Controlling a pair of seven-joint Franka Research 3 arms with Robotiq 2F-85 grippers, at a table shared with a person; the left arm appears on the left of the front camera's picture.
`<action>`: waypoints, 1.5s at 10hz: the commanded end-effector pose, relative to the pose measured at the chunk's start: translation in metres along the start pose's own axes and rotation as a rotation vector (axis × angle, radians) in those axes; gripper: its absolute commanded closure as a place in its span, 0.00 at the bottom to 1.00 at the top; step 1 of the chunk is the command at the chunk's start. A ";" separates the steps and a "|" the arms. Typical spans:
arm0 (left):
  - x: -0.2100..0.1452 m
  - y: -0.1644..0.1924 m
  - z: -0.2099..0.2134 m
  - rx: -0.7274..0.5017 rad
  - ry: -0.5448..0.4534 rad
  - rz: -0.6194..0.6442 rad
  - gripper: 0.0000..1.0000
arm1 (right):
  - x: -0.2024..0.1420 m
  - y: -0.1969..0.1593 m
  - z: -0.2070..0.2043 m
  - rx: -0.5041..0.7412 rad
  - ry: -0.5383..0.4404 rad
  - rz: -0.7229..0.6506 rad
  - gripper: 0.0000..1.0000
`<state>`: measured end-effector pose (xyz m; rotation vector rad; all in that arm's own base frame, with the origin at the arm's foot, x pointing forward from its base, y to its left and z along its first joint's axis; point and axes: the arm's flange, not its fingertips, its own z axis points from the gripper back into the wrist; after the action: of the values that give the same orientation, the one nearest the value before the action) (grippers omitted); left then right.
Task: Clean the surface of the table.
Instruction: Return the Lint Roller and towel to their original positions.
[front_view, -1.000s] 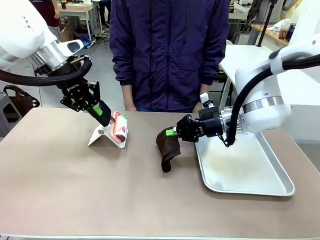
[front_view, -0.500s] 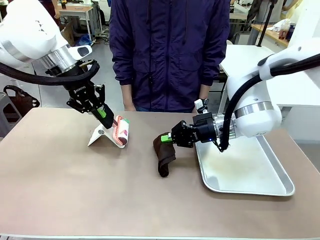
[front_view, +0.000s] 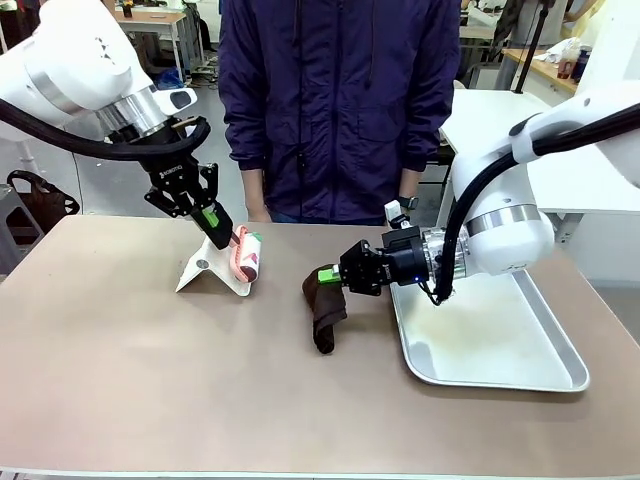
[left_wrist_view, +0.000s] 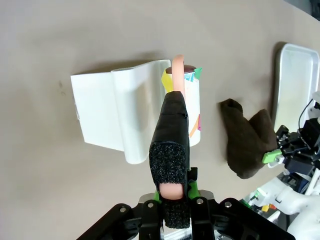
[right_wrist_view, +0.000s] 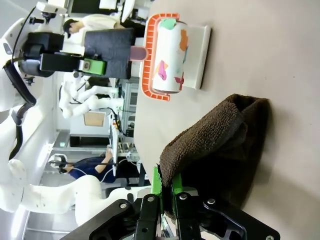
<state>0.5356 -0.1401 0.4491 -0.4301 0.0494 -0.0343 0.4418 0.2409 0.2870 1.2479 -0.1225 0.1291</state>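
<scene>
1. Right pincer (front_view: 328, 276), frame centre, pinching the brown cloth (front_view: 325, 312): press it flat before wiping.
2. Left pincer (front_view: 216, 228), upper left, clamped on the roller's (front_view: 245, 258) pink handle.
3. Worktop (front_view: 150, 380) spans the lower frame; tray (front_view: 560, 375) at lower right.

White arms, black hands (front_view: 328, 277), green pads

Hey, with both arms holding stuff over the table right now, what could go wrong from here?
The left pincer is shut on the lint roller by its thin handle; it might twist or slip under pressure. The right pincer pinches only one edge of the brown cloth, so the hanging part may bunch or pull free while wiping the table. The cloth's sweep could also bump the tray beside it.
</scene>
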 end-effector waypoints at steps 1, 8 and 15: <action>0.010 -0.001 0.000 0.036 0.002 0.020 0.82 | 0.009 -0.002 0.001 0.017 -0.001 0.005 0.91; 0.004 0.013 -0.016 0.060 0.034 0.013 0.82 | 0.012 -0.011 0.000 -0.016 -0.037 -0.015 0.91; 0.001 0.017 -0.018 0.073 0.024 0.030 0.24 | 0.013 -0.013 0.001 -0.049 -0.060 -0.023 0.33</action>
<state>0.5409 -0.1361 0.4290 -0.3840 0.0786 -0.0393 0.4521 0.2292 0.2763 1.2106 -0.1422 0.0833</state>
